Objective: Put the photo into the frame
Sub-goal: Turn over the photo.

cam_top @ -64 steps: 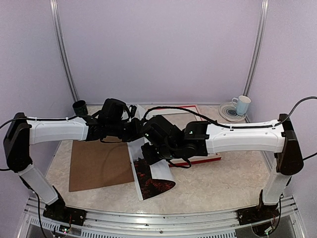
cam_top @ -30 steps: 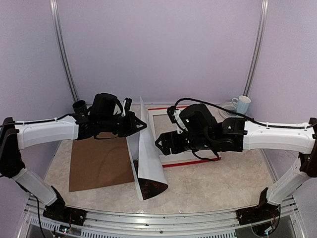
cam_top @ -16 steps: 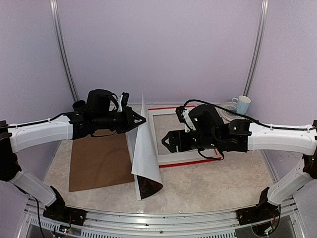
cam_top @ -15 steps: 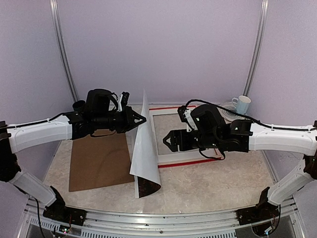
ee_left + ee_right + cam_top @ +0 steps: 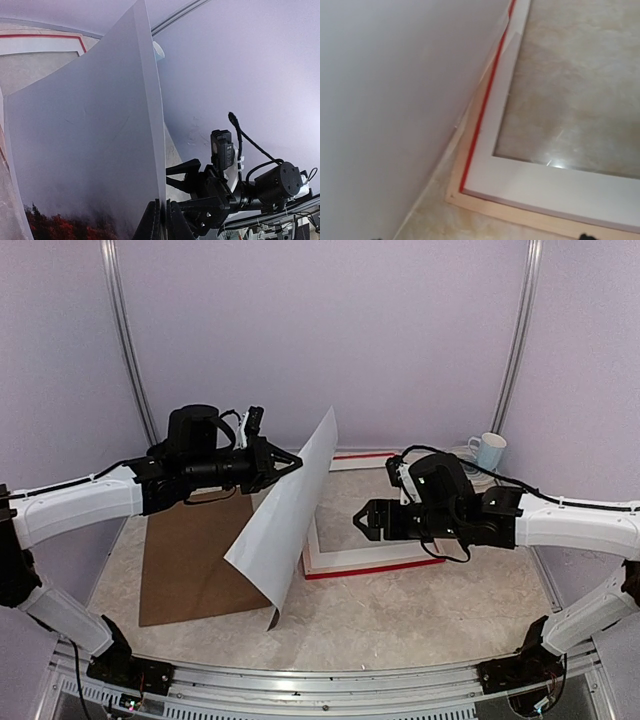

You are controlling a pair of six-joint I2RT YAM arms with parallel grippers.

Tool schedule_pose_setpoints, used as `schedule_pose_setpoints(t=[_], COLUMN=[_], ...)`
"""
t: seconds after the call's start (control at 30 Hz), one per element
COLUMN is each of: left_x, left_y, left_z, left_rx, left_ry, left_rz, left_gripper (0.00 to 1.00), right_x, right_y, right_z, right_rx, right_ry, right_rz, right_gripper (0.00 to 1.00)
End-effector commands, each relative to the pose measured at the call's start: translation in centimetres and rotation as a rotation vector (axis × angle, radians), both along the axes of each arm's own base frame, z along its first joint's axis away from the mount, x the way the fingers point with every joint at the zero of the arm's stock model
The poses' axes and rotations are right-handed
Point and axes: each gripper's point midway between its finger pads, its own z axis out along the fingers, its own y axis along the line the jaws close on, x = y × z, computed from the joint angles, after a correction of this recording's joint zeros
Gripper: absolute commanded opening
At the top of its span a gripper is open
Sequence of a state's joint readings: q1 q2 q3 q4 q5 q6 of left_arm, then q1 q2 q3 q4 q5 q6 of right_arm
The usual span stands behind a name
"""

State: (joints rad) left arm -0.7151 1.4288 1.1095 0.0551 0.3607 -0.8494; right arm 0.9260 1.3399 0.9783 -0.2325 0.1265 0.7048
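Photo: the photo is hanging tilted above the desk, between the backing board and the frame. Its plain white back is facing the overhead camera, and its top corner is pointing up at the rear wall.
Photo, printed side: it is facing the left wrist camera, showing grey mist with dark red trees along the lower edge.
Photo, lower corner: it is curling down close to the desk; I cannot tell whether it is touching.
Left gripper: the left gripper is pinching the photo's upper edge. Its jaws are pressing together on the thin sheet, as the left wrist view is showing.
Frame: the frame is lying flat on the desk right of the photo, showing a red edge at front and back. The photo is hiding its left side from above.
Mat: a white window mat is lying inside the frame, with marbled desk showing through its opening.
Right gripper: the right gripper is hovering over the frame, apart from the photo. Its jaws are standing parted and gripping nothing.
Backing board: a brown backing board is lying flat on the left.
Mug: a pale blue mug is standing on a saucer at the far right.
Desk: the marbled desk is carrying all of these.
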Motion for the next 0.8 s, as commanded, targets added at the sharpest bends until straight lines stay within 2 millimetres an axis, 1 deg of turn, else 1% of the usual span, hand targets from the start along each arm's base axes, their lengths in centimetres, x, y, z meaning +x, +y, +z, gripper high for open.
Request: schedule_pose_setpoints(t=[0.0,0.17,0.27,0.37,0.43,0.53,0.57,0.6,0.63,0.67,0.7,0.73,0.77], left_x=[-0.8,-1.0,-1.1,-1.2,-0.9,0.6,1.4,2.2,3.0,4.2,5.3,6.5,7.4], left_y=[-0.5,-1.2,-1.6,-1.9,-1.9,-1.1,-0.7,-0.1,0.5,1.4,2.3,3.1,4.2], left_z=[4.9,6.6,7.8,9.2,9.9,10.2,9.8,8.8,8.2,7.2,6.2,4.4,3.1], left_rx=[-0.108,-0.167,-0.206,-0.243,-0.259,-0.281,-0.287,-0.290,-0.300,-0.306,-0.309,-0.310,-0.326], left_ry=[-0.087,-0.109,-0.133,-0.163,-0.186,-0.203,-0.196,-0.181,-0.179,-0.166,-0.154,-0.122,-0.102], left_rz=[-0.043,-0.080,-0.101,-0.122,-0.121,-0.080,-0.059,-0.035,-0.012,0.024,0.060,0.092,0.117], left_gripper=[0.07,0.07,0.07,0.07,0.07,0.07,0.07,0.08,0.07,0.07,0.07,0.07,0.07], right_x=[0.4,1.0,1.5,2.1,2.4,2.9,3.1,3.2,3.3,3.4,3.4,3.5,3.5], right_y=[-1.0,-2.4,-3.8,-5.5,-6.7,-8.3,-8.8,-9.2,-9.6,-9.8,-10.0,-10.2,-10.3], right_z=[0.5,0.0,0.3,0.7,1.0,1.0,0.9,0.7,0.5,0.3,0.0,-0.2,-0.4], right_rx=[0.037,0.029,0.032,0.036,0.039,0.041,0.040,0.039,0.036,0.034,0.030,0.029,0.028], right_ry=[-0.003,0.006,-0.004,-0.015,-0.019,-0.020,-0.017,-0.013,-0.007,-0.003,0.003,0.009,0.016], right_rz=[-0.028,-0.070,-0.104,-0.148,-0.181,-0.225,-0.240,-0.253,-0.264,-0.272,-0.278,-0.283,-0.286], right_gripper=[0.84,0.84,0.84,0.85,0.85,0.85,0.85,0.85,0.85,0.85,0.84,0.84,0.84])
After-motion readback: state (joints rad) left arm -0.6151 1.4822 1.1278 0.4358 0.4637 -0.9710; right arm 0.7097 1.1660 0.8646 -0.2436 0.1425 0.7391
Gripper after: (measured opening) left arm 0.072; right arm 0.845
